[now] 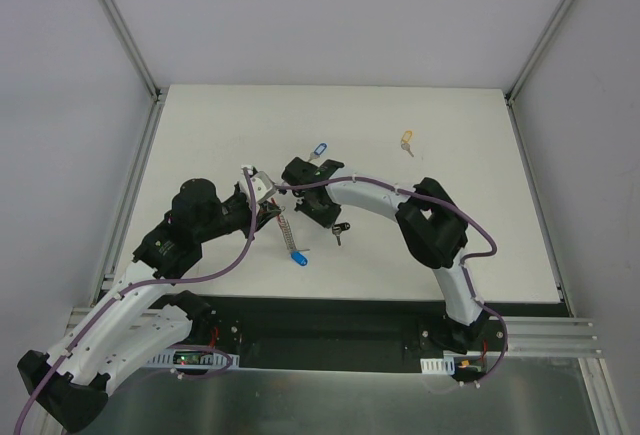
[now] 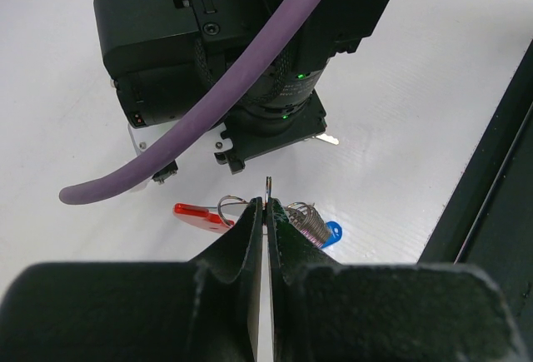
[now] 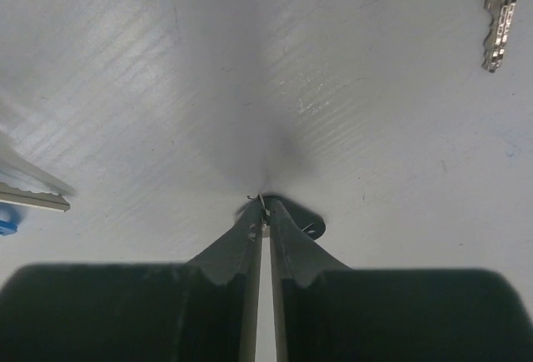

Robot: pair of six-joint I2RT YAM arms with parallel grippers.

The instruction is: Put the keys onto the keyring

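Keyring [image 2: 196, 215] hanging from left jaws, which are pinching shut on its wire loop [image 2: 233, 204]. Right jaws clamping shut on wire sliver [image 3: 261, 204] near keyring. Blue-tagged key [image 2: 331, 233] touching keyring, threading unclear; green-tagged key [image 3: 495, 12] and yellow-tagged key [image 1: 406, 140] lying apart from keyring, awaiting threading.

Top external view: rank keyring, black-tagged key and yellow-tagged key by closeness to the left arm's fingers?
1. keyring, right at the left fingers.
2. black-tagged key, farther right, beside the right arm.
3. yellow-tagged key, far back right.
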